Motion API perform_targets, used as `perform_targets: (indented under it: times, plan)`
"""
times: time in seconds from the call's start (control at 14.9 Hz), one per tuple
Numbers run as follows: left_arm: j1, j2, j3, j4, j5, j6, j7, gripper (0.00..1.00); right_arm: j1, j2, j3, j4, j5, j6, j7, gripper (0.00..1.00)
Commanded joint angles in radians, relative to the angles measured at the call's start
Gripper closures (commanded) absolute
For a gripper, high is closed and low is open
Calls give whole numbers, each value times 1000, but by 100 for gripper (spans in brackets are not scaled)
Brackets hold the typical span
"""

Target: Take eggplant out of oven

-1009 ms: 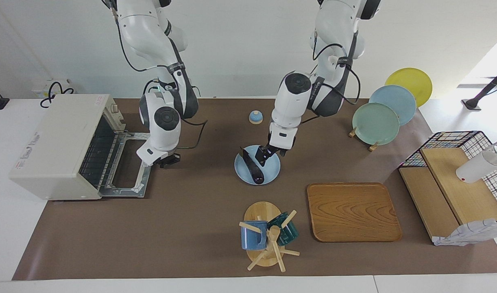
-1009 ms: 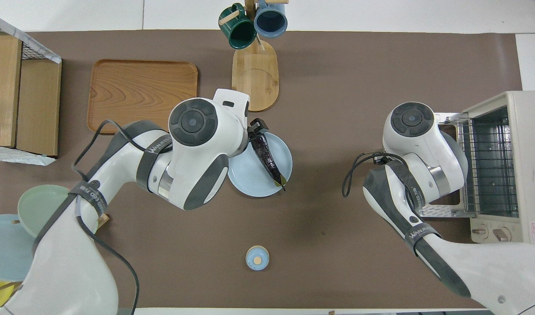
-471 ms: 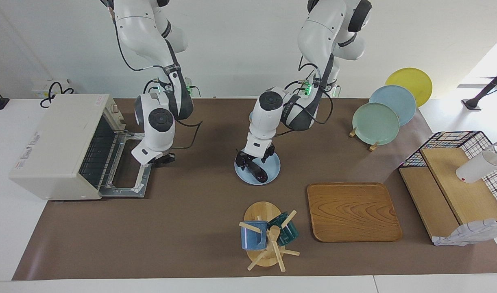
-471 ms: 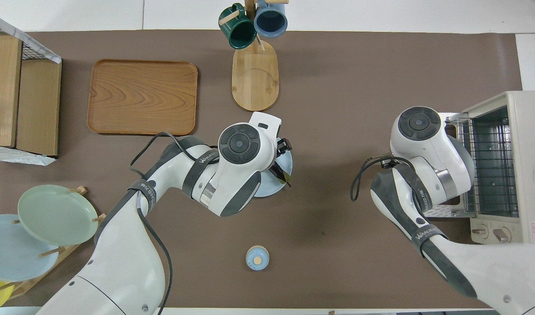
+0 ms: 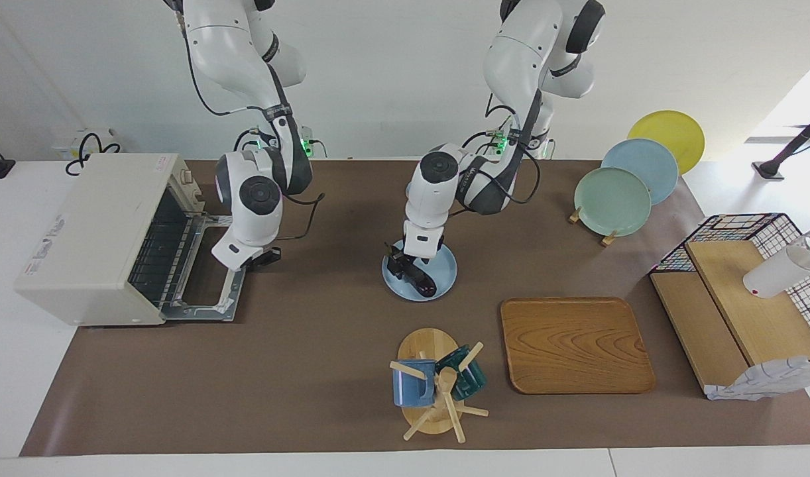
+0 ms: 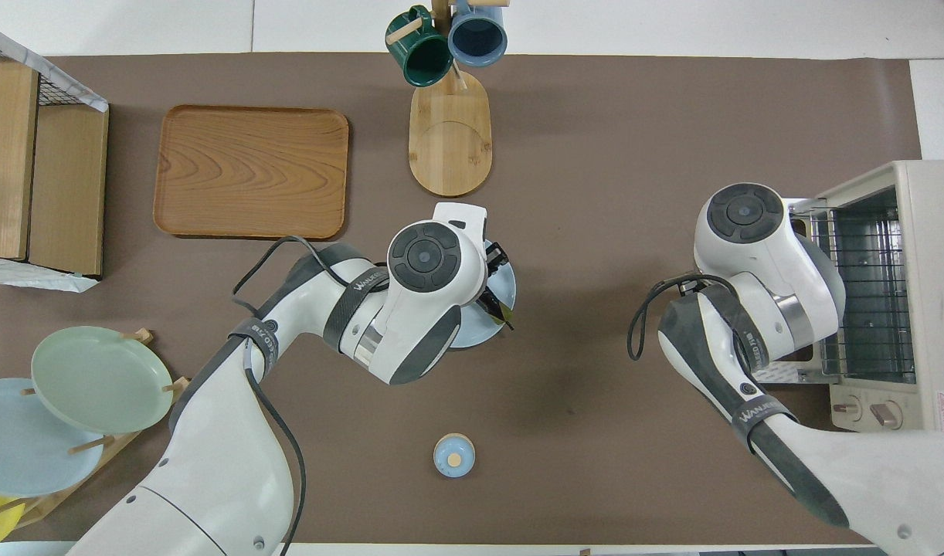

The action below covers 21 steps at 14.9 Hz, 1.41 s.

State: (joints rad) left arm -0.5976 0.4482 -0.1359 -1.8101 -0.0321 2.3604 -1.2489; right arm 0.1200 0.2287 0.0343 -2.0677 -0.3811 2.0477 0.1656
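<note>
The dark purple eggplant (image 5: pixel 423 285) lies on a light blue plate (image 5: pixel 446 267) in the middle of the table, outside the oven. My left gripper (image 5: pixel 405 263) is down at the plate, over the eggplant's stem half. In the overhead view the left hand covers most of the eggplant, and only its stem end (image 6: pixel 502 310) and the plate's rim (image 6: pixel 507 283) show. The cream oven (image 5: pixel 93 232) stands at the right arm's end with its glass door (image 5: pixel 209 281) dropped open and its rack bare. My right gripper (image 5: pixel 264 256) hangs by the door's edge.
A mug tree (image 5: pixel 435 387) with two mugs and a wooden tray (image 5: pixel 575 344) lie farther from the robots than the plate. A small blue dome (image 6: pixel 454 455) sits nearer to the robots. A rack of plates (image 5: pixel 614 199) and a wire basket (image 5: pixel 743 228) are at the left arm's end.
My left arm has swung toward the right arm's end of the plate and lowered onto the eggplant's stem half. My right gripper has drifted a little toward the oven.
</note>
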Motion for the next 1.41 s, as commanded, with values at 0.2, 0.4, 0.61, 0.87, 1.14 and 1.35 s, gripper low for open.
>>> perform_targets:
  times: [0.2,0.4,0.61,0.87,1.14,1.35]
  plan:
    - [-19,-17,19,-43,21,28,-34,51,-134,-127,-1,152,-10,-201,-287,100]
    - [-16,-16,25,-14,23,25,-29,100,-184,-160,-2,159,19,-251,-337,100]
    - [1,-52,25,3,67,7,-15,100,-217,-195,-7,166,59,-264,-403,100]
    - [120,-106,24,78,72,-114,249,100,-207,-192,-2,340,186,-434,-399,88]
    - [333,-51,21,216,46,-248,650,100,-206,-213,4,399,289,-506,-394,72]
    - [465,1,24,219,35,-236,892,100,-212,-213,2,400,330,-512,-390,11]
